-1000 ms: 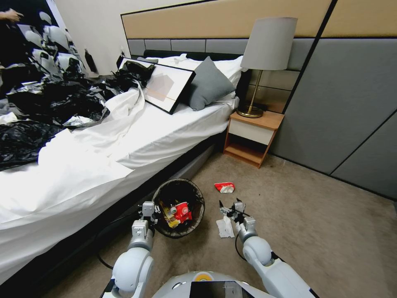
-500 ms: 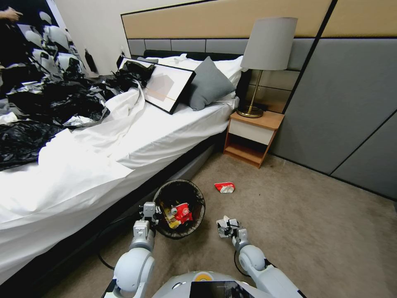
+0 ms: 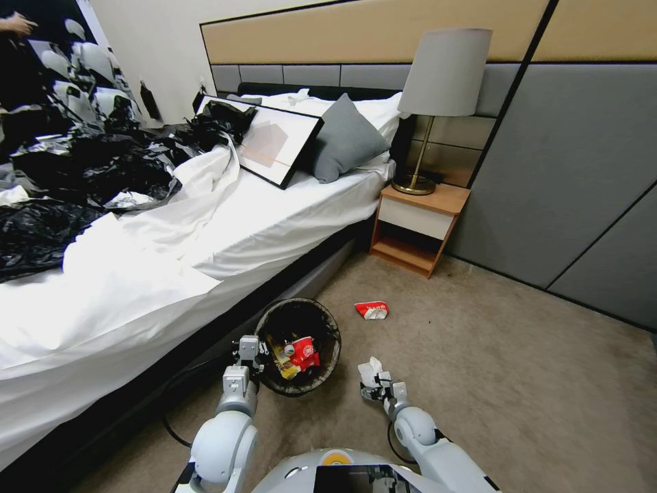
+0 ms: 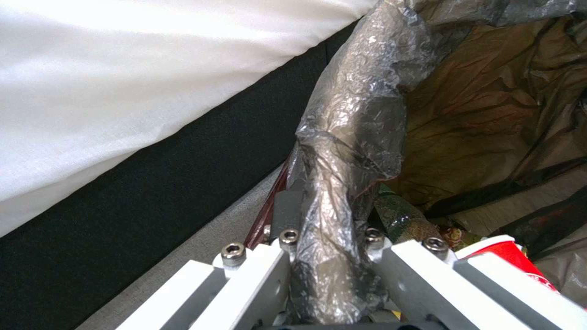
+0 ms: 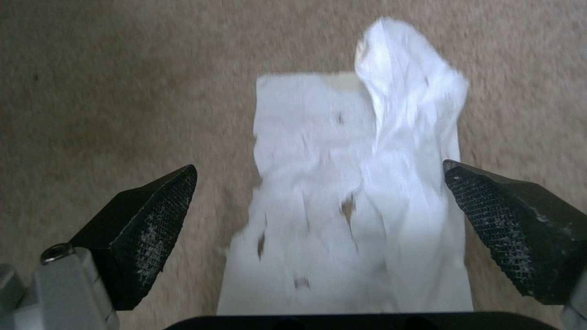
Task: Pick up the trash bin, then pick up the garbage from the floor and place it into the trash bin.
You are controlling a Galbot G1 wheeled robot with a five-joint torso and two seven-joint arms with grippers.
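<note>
1. Leftmost, the bed (image 3: 137, 274) is draped in smooth white sheets, with crinkled black plastic heaped on its far side.
2. Beside its dark base, the left gripper (image 3: 249, 350) stays clamped on the near-left rim of the trash bin (image 3: 299, 313), jaws pinching the crumpled, glossy brown-black bag folded over the edge; the wrist view shows that twisted film (image 4: 342, 183) running between the white fingers (image 4: 257, 279).
3. Inside the round bin lie a red cup-like piece (image 3: 303, 353) and a yellow wrapper (image 3: 280, 363); the bin stands where it did a second ago, on the short-pile tan carpet (image 3: 513, 383).
4. Right of the bin, the right gripper (image 3: 376, 391) has drawn back toward the robot and dropped low since the earlier frames, and now hovers just over the crumpled white paper (image 3: 371, 372).
5. From its wrist, the black, cross-hatched, wedge-shaped jaws are spread wide, one on each side of the wrinkled paper sheet (image 5: 361, 192), which has one corner peaked up; whether they touch it cannot be told.
6. Farther off lies a red-and-white wrapper (image 3: 371, 310), unmoved.
</note>
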